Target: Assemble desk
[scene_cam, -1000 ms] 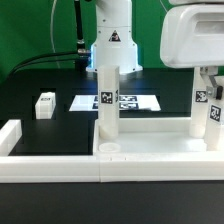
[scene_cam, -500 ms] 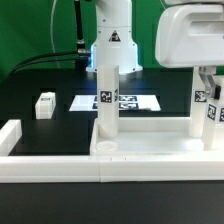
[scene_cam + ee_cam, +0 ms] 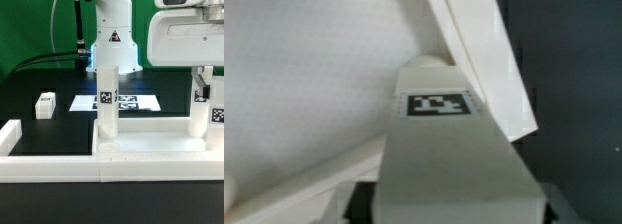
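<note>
On the exterior view's left, a loose leg (image 3: 45,104) lying on the black bench (image 3: 40,135), well apart from the rest. Next to it toward the middle, the marker board (image 3: 115,102) flat on the bench. In front of the board, the tabletop (image 3: 150,136) resting against the border wall (image 3: 60,166), with one leg (image 3: 106,99) standing upright at its far corner on the exterior view's left. On the exterior view's right, the arm's white housing high over another upright leg (image 3: 201,103) at the panel's far side. In the wrist view, a tagged leg (image 3: 441,150) close up against the tabletop (image 3: 304,80). Claw in sight on the exterior view's right, closed on an upright leg.
</note>
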You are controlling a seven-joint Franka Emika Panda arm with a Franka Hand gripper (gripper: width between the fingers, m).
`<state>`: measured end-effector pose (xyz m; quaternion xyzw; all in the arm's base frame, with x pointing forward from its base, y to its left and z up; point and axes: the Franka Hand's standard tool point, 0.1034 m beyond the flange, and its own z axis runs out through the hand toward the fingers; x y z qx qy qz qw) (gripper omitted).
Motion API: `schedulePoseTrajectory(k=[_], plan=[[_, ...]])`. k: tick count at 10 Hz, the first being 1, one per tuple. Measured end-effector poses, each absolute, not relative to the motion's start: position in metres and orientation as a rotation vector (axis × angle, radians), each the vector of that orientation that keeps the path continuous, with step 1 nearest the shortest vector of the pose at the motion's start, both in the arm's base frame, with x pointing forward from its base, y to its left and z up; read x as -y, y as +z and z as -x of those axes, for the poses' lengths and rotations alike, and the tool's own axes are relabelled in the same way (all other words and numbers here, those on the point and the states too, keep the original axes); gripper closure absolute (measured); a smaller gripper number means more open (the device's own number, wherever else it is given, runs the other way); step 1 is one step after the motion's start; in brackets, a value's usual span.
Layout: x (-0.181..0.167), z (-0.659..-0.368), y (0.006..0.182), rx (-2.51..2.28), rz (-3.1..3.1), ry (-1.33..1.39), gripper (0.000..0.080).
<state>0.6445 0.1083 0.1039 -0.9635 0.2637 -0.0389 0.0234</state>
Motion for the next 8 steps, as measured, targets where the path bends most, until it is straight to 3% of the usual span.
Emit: schedulePoseTrajectory(k=[4, 8], plan=[[-0.1058, -0.6444, 0.1036, -1.229, 2.826, -0.109, 0.0511], [-0.1037, -0.6398, 0.1031, -1.985, 2.282, -0.041, 0.0511]])
